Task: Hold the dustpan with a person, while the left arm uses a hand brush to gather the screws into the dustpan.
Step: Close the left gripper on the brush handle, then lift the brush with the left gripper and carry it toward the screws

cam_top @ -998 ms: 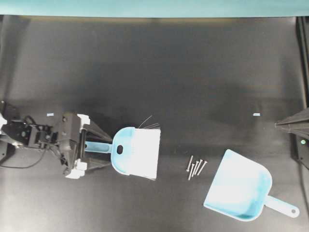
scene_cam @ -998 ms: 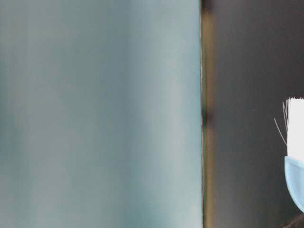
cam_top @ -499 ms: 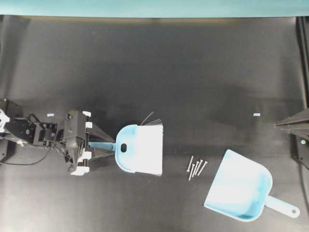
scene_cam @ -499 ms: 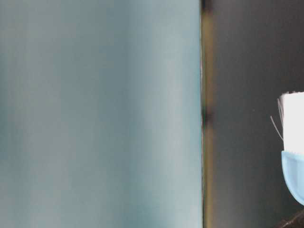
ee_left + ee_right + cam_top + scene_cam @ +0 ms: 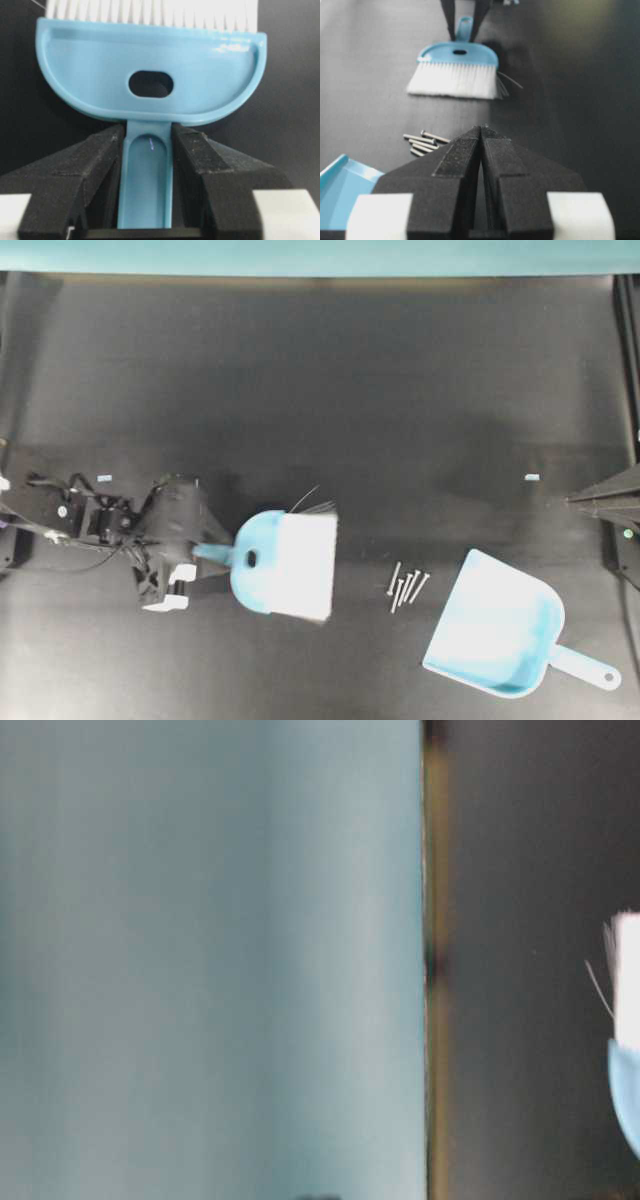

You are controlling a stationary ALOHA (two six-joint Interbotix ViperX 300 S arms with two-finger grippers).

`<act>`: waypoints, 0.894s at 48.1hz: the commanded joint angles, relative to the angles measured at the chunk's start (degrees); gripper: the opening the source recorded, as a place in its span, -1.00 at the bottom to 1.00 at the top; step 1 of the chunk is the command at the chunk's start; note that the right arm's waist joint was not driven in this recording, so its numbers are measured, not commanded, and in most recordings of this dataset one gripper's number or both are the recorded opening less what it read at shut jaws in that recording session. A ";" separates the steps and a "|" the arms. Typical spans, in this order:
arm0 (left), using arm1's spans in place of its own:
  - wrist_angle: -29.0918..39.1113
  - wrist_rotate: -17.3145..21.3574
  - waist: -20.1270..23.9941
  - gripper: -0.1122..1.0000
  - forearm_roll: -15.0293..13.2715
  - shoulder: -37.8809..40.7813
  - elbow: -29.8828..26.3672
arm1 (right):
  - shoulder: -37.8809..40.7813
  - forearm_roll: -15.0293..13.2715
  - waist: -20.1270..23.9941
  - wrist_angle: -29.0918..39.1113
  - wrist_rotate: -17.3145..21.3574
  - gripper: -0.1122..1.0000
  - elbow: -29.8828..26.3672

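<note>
Closed right end effector [image 5: 481,131] before screws [image 5: 426,142], hand brush [image 5: 455,70], dustpan [image 5: 342,197].

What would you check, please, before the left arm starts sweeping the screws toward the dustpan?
1. Left gripper clamped on the hand brush handle: ok.
2. Bristles facing the screws: ok.
3. Screws bunched between brush and dustpan: ok.
4. Dustpan mouth open toward the screws: ok.
5. Dustpan held steady: not ok; no hand is in view and the right gripper is shut, empty and away from it.
6. Bristles touching the table: cannot tell.
</note>
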 commanded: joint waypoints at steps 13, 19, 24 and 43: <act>33.57 7.47 2.90 -0.25 0.35 -12.39 -14.41 | 0.44 0.09 0.00 -0.70 -0.35 -0.80 -0.26; 43.86 10.81 4.13 -0.25 0.35 -13.62 -19.60 | 0.44 0.18 -0.09 -0.62 -0.35 -0.80 -0.26; 50.36 12.66 4.31 -0.25 0.35 -12.13 -24.08 | 0.44 0.09 -0.09 -0.70 -0.35 -0.80 -0.26; 85.61 18.19 5.19 -0.25 0.88 -4.66 -45.09 | 0.44 0.18 0.00 -0.70 -0.35 -0.80 -0.18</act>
